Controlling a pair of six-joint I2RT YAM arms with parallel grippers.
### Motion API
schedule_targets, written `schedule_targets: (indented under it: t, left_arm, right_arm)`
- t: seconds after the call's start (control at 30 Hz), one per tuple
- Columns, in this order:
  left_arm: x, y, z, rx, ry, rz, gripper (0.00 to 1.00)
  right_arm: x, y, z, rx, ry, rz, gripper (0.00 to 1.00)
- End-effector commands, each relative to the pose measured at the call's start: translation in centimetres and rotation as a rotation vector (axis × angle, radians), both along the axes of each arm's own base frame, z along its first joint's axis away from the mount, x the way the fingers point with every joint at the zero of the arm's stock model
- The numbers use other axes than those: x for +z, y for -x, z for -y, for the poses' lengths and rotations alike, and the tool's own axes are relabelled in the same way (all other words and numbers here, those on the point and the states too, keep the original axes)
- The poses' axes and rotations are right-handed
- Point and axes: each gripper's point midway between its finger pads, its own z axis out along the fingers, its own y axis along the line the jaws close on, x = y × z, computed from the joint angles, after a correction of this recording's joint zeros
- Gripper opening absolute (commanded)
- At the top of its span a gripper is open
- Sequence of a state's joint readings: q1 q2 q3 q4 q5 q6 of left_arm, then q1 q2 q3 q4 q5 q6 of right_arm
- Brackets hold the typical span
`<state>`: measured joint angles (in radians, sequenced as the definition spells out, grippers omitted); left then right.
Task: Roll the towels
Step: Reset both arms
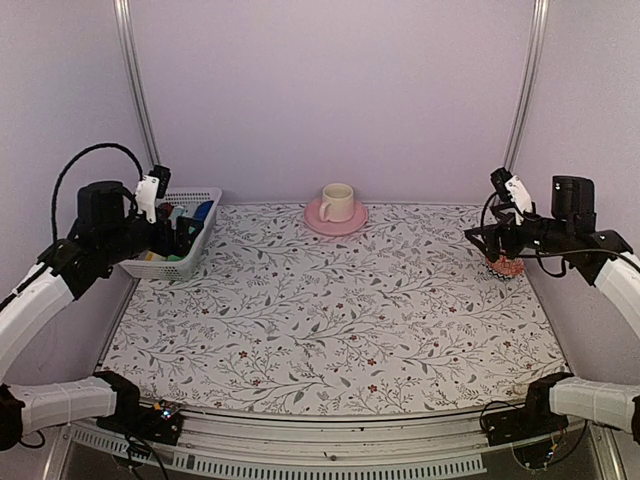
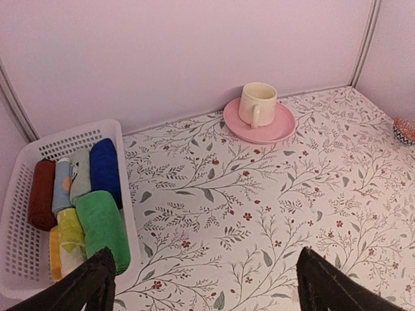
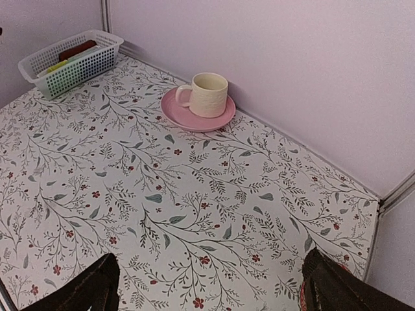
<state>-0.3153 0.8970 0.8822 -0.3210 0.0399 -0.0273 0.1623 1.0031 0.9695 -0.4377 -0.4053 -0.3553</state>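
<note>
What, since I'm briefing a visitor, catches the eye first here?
The white basket at the table's far left corner, packed with rolled cloths, the green towel brightest. Then the cream cup on its pink saucer, back centre. The left gripper and right gripper hang open over the floral tablecloth.

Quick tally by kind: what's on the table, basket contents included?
basket: 1
rolled cloths in it: at least 6, some overlapped
cup: 1
saucer: 1
small patterned bowl: 1
Total: at least 10
</note>
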Motion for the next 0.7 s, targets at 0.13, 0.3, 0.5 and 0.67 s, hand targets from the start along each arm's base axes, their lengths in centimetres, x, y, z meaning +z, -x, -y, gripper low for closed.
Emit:
schedule_targets:
  t: [0.13,0.3,0.5,0.67]
  left_arm:
    - [-3.3,2.6,1.3,-0.013,-0.013,-0.085,0.97]
    - [-3.6,4.5,0.4,-0.006,0.02,-0.055,0.97]
    - [-2.5,5.5,-0.3,-0.003,0.034,0.032,0.97]
    - [-2.8,5.3,-0.4,-0.007,0.031,0.021,0.97]
  right_arm:
    - [0.7,4.3,2.1,-0.088,-0.016,0.176,0.99]
    - [-0.5,5.5,2.9,-0.122,-0.012,0.224,0.99]
    - [-1.2,5.9,2.8,-0.109,-0.013,0.203,0.99]
    - [-1.2,6.1,2.5,-0.089,-0.005,0.212,0.99]
